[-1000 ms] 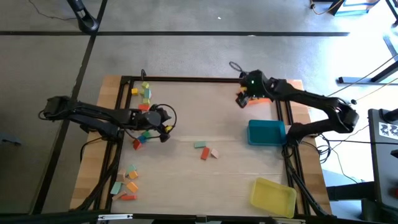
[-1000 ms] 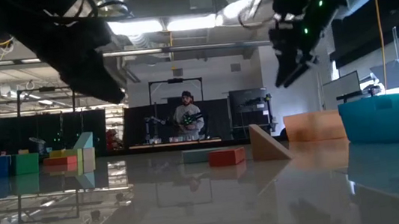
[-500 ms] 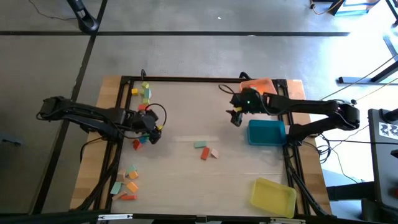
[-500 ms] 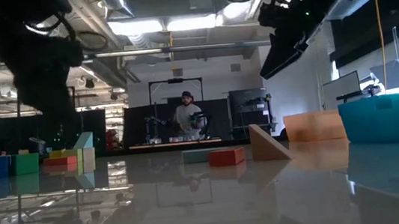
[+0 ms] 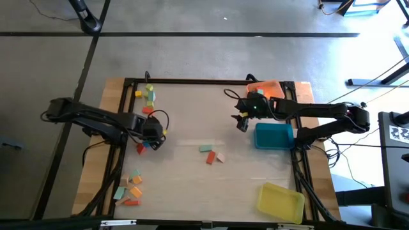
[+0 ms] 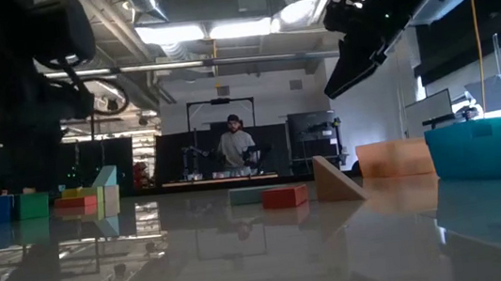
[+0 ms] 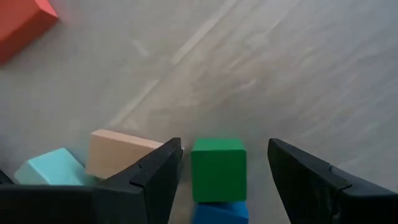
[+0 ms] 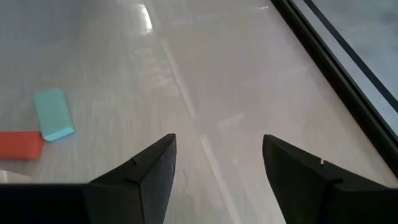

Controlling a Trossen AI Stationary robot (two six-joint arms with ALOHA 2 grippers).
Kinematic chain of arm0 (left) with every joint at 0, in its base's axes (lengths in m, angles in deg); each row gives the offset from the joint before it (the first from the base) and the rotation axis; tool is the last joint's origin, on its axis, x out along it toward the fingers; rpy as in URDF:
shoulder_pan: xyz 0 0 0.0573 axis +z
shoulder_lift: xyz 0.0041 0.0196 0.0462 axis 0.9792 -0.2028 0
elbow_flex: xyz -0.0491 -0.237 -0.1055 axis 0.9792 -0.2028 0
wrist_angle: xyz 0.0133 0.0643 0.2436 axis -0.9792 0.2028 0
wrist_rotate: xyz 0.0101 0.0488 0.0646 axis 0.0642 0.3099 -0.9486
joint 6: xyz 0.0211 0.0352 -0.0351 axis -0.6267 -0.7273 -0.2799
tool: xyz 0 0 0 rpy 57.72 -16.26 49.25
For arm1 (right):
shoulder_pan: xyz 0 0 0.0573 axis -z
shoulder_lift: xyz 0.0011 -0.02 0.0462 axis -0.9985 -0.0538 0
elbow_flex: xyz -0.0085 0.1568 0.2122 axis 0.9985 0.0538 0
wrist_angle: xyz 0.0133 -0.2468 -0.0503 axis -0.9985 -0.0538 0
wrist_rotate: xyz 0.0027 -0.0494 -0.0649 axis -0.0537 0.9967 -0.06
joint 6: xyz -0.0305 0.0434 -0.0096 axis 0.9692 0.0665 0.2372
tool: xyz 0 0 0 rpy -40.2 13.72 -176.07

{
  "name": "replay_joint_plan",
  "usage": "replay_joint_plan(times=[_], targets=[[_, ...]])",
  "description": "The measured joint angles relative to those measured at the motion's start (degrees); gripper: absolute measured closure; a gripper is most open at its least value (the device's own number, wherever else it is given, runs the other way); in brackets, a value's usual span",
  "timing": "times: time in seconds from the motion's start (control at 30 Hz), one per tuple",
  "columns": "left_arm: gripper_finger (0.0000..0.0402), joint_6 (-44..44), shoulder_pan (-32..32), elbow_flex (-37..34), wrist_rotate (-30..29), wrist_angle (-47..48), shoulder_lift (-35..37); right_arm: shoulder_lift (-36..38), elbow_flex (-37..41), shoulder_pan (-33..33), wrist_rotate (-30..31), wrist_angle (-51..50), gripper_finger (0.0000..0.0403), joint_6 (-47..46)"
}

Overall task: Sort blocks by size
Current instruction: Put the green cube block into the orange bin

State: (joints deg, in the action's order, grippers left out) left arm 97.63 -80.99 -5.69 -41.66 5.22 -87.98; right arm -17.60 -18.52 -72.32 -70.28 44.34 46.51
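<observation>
Evidently the step in hand is a pick from the cluster at the left of the high view, where the left gripper [image 5: 153, 132] sits low over several blocks. In the left wrist view its two dark fingers [image 7: 155, 177] stand wide apart, with a green cube [image 7: 217, 168] between them and a gap on either side, so nothing is gripped yet. A blue block [image 7: 219, 213] lies directly against the green cube toward the camera, and a tan block [image 7: 121, 152] sits just beside one finger, with a pale teal block [image 7: 53, 171] next to it. To do this well, the fingers should probably settle squarely on the cube's two flat sides and close only on it, without nudging the tan neighbour or dragging the blue block along; a straight lift would likely follow.

The right gripper [image 5: 241, 121] hangs above the table at centre right of the high view, near the blue tray [image 5: 273, 136] and the orange tray [image 5: 265, 86]; its fingers are parted and hold nothing, over bare wood. Other blocks lie at centre, among them a teal bar [image 8: 53, 113] and a red bar [image 8: 20, 145], and more at lower left. A yellow tray [image 5: 280, 201] sits at lower right.
</observation>
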Motion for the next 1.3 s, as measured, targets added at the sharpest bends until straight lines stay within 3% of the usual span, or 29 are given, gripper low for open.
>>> replay_joint_plan(times=[0.37, 0.7, 1.07, 1.3], targets=[[0.0176, 1.8, 0.0, 0.0, 0.2, 1.1, -3.4, 0.0, 0.0, 0.0, 1.5, -0.3, 0.0169, 0.0], [0.0180, 0.5, 0.0, -2.4, 3.9, -0.2, -3.4, 0.0, 0.0, 0.0, 1.0, -1.1, 0.0169, 0.0], [0.0277, -3.8, 0.0, -2.6, 4.9, -2.1, -3.4, 0.0, 0.0, 0.1, 1.0, -1.2, 0.0169, 0.1], [0.0283, -5.3, 0.0, -1.1, 5.7, -1.5, -3.4, 0.0, 0.0, 0.1, 1.0, 1.6, 0.0168, 0.1]])
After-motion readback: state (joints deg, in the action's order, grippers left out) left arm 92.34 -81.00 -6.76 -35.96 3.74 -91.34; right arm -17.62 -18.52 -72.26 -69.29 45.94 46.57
